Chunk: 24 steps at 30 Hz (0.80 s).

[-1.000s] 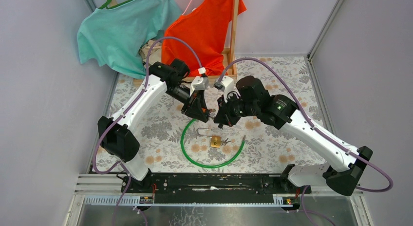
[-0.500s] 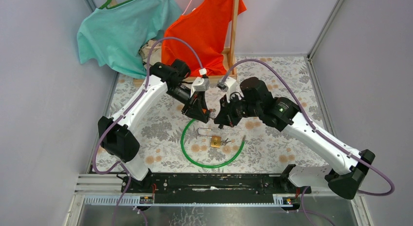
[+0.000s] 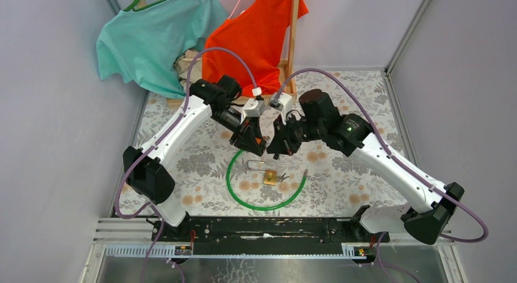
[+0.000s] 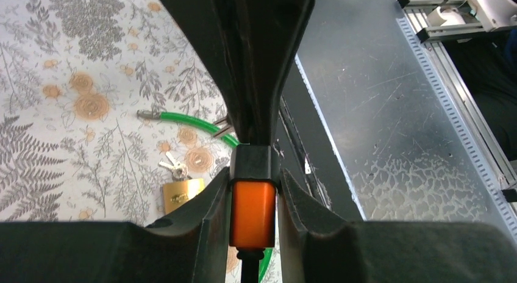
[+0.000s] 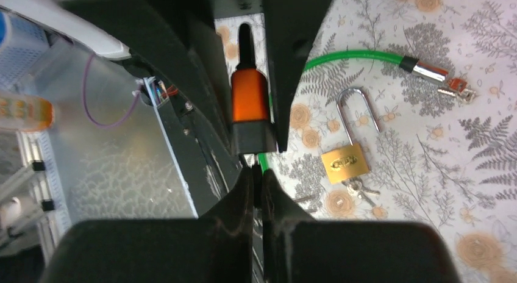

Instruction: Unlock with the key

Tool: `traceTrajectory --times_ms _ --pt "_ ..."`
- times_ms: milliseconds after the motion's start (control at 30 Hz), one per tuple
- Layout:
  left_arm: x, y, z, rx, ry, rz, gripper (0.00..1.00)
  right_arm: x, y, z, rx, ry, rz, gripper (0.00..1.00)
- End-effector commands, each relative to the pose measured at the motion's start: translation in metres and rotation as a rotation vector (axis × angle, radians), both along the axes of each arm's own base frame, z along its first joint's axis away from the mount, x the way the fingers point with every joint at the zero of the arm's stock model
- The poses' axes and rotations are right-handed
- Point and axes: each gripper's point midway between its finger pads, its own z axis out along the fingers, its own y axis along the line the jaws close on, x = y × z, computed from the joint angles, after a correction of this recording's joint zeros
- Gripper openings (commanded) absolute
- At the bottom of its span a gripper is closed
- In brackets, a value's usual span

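Observation:
Above the floral table, my left gripper (image 3: 260,149) (image 4: 254,179) is shut on the orange-and-black lock body (image 4: 252,213) (image 5: 249,103). My right gripper (image 3: 272,152) (image 5: 257,176) meets it head-on, shut on a thin dark key at the body's black end; the key is mostly hidden by the fingers. A green cable's metal tip (image 5: 427,71) lies free on the table. A brass padlock (image 3: 270,177) (image 5: 345,163) with small keys (image 5: 360,188) at its base lies inside the cable loop.
A teal shirt (image 3: 152,39) and an orange shirt (image 3: 256,33) hang on a wooden rack (image 3: 294,45) at the back. Grey walls close in left and right. A metal rail (image 3: 256,231) and plate run along the near edge.
My right arm has swung a little to the left and its wrist has shifted, while both grippers stay joined at the lock body. Padlock and cable lie as before.

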Motion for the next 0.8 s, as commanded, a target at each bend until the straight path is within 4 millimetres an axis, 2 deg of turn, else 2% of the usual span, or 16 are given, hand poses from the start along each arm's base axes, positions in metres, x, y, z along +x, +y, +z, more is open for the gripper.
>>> traceTrajectory --times_ms 0,167,367,400,433,467,533,567,633,767 --pt "-0.017 -0.012 0.013 -0.045 0.072 -0.047 0.04 0.035 0.020 0.063 0.097 -0.317 -0.075 0.00" --pt "-0.018 -0.013 0.016 -0.062 0.097 -0.049 0.04 0.037 0.026 0.070 0.171 -0.351 -0.107 0.00" --pt "-0.018 -0.015 0.024 -0.077 0.098 -0.050 0.03 0.034 0.042 0.085 0.318 -0.286 -0.127 0.00" --pt "-0.018 -0.014 0.024 -0.072 0.091 -0.047 0.03 0.032 0.041 0.086 0.324 -0.271 -0.129 0.04" --pt "-0.018 -0.013 0.023 -0.066 0.088 -0.044 0.03 0.029 0.038 0.086 0.327 -0.263 -0.135 0.36" --pt "-0.017 -0.012 0.023 -0.063 0.084 -0.040 0.03 0.027 0.034 0.086 0.328 -0.262 -0.139 0.56" --pt "-0.015 -0.009 0.024 -0.063 0.078 -0.029 0.03 0.022 0.022 0.086 0.326 -0.278 -0.141 0.75" --pt "-0.014 -0.008 0.025 -0.064 0.076 -0.023 0.03 0.021 0.016 0.085 0.321 -0.281 -0.145 0.82" --pt "-0.012 -0.006 0.027 -0.065 0.072 -0.014 0.03 0.019 0.003 0.084 0.319 -0.289 -0.155 0.87" --pt "-0.012 -0.003 0.031 -0.071 0.059 -0.006 0.03 0.017 -0.015 0.082 0.312 -0.294 -0.173 0.84"
